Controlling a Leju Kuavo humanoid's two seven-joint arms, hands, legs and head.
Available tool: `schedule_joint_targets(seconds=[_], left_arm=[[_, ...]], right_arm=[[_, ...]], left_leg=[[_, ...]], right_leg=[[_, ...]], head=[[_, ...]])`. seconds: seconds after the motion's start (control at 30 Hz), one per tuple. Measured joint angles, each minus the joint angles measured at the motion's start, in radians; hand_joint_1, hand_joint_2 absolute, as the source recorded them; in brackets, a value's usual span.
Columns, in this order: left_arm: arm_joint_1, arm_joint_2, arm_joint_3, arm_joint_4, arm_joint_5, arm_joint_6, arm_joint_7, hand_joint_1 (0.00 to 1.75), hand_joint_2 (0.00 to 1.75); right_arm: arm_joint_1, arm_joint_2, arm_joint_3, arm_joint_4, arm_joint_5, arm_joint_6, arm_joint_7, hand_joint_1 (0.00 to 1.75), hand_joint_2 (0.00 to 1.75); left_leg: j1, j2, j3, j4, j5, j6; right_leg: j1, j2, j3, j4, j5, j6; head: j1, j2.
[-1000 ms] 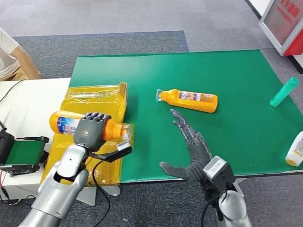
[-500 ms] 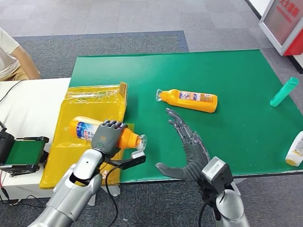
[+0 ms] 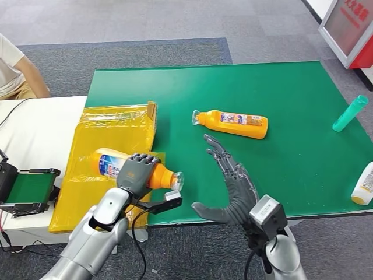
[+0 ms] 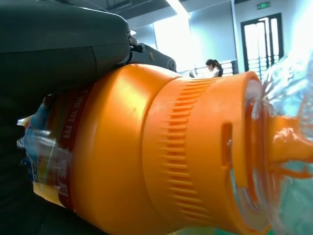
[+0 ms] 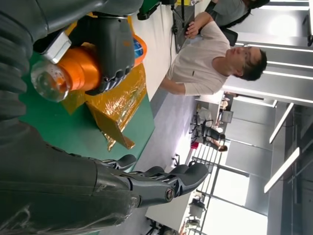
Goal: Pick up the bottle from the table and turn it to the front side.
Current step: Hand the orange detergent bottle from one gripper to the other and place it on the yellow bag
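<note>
My left hand (image 3: 135,172) grips an orange bottle (image 3: 109,164) around its shoulder, held on its side above the yellow bag, its clear cap (image 3: 176,181) pointing right. The left wrist view shows the same bottle (image 4: 155,152) close up, with its ribbed orange neck and clear cap (image 4: 284,147). My right hand (image 3: 233,185) hovers open over the green mat, palm turned toward the held bottle, fingers spread. From the right wrist view, the bottle's cap (image 5: 46,81) faces the camera with the left hand (image 5: 110,46) wrapped round it. A second orange bottle (image 3: 233,123) lies on the mat beyond my right hand.
A crumpled yellow plastic bag (image 3: 110,134) lies at the green mat's (image 3: 285,87) left edge. A teal bottle (image 3: 350,113) and a white bottle (image 3: 364,185) sit at the far right. A small conveyor device (image 3: 26,189) stands on the white table. A person (image 3: 17,70) sits at far left.
My left hand has carried the orange bottle rightward and nearer, toward the right hand. The right hand has shifted slightly left, still open.
</note>
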Motion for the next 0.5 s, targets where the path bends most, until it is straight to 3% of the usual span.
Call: schedule_joint_targets(seconds=[0.17, 0.43, 0.5], left_arm=[[0.021, -0.011, 0.015, 0.014, 0.002, -0.028, 0.017, 1.75, 1.75], [0.048, -0.014, 0.118, 0.071, 0.003, -0.015, 0.025, 1.75, 1.75], [0.048, -0.020, 0.134, 0.075, 0.001, -0.016, 0.024, 0.89, 1.75]], right_arm=[[0.009, 0.000, -0.002, -0.001, -0.006, 0.000, -0.001, 0.00, 1.75], [0.029, -0.002, -0.012, -0.014, -0.009, 0.001, -0.001, 0.00, 1.75], [0.032, -0.003, -0.016, -0.015, -0.015, 0.005, -0.001, 0.00, 1.75]], left_leg=[[0.000, 0.000, 0.000, 0.000, 0.000, 0.000], [0.000, 0.000, 0.001, 0.000, 0.000, 0.000], [0.000, 0.000, 0.001, 0.000, -0.001, 0.000]], right_leg=[[0.000, 0.000, 0.000, 0.000, 0.000, 0.000], [0.000, 0.000, 0.001, 0.000, 0.000, 0.000], [0.000, 0.000, 0.002, 0.000, 0.000, 0.000]], head=[[0.000, 0.000], [0.000, 0.000], [0.000, 0.000]])
